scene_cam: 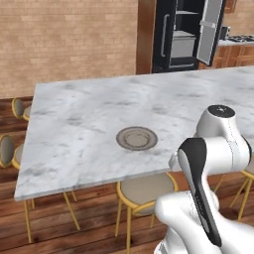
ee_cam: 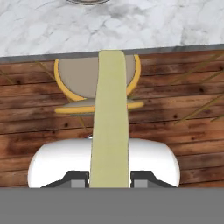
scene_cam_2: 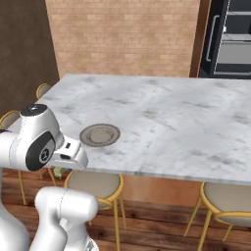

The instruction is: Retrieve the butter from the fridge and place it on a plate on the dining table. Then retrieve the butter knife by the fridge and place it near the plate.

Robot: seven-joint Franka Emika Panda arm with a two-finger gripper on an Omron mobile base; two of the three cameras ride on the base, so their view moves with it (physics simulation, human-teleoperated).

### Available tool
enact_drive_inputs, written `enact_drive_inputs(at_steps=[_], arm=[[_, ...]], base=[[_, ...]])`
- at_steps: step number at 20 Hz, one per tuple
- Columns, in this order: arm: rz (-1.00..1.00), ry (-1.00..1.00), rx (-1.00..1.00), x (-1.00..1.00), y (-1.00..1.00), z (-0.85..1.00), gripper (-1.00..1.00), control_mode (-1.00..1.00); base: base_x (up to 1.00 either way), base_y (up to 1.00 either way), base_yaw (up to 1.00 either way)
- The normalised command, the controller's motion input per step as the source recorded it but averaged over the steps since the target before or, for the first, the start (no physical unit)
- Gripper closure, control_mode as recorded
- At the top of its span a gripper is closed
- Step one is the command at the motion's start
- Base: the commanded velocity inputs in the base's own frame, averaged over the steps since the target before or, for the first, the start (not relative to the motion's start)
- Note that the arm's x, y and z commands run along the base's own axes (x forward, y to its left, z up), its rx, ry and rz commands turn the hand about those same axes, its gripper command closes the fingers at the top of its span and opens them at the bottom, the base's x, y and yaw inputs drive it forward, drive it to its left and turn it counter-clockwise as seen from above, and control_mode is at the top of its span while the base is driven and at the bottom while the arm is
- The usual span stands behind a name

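A pale yellow stick of butter (ee_cam: pixel 109 122) runs up the middle of the hand view, with my gripper (ee_cam: pixel 109 181) shut on its lower end. The hand hangs above and just off the near edge of the dining table (ee_cam: pixel 144 26), over a stool. On the marble top, a little in from that edge, sits the round grey-brown plate (scene_cam: pixel 137 138) (scene_cam_2: pixel 100 134), bare; its rim (ee_cam: pixel 85 1) peeks in at the top of the hand view. The black fridge (scene_cam: pixel 183 34) (scene_cam_2: pixel 230 39) stands beyond the table's far side, one door swung open. The butter knife is out of view.
Gold-legged round stools (scene_cam: pixel 146 191) (scene_cam_2: pixel 93 184) are tucked under the table's near edge, with more at its left end (scene_cam: pixel 7 149). One stool seat (ee_cam: pixel 78 76) lies right under the butter. The floor is wood and a brick wall runs behind.
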Motion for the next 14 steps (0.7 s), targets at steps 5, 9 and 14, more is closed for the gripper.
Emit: enact_drive_inputs(at_steps=[5, 9, 14], arm=[[0.00, 0.00, 0.00, 0.00, 0.00, 0.00, 1.00, 1.00], [0.00, 0.00, 0.00, 0.00, 0.00, 0.00, 1.00, 1.00], [0.00, 0.00, 0.00, 0.00, 0.00, 0.00, 1.00, 1.00]], base=[[0.00, -0.26, 0.00], [0.15, 0.01, 0.00], [0.31, 0.01, 0.00]])
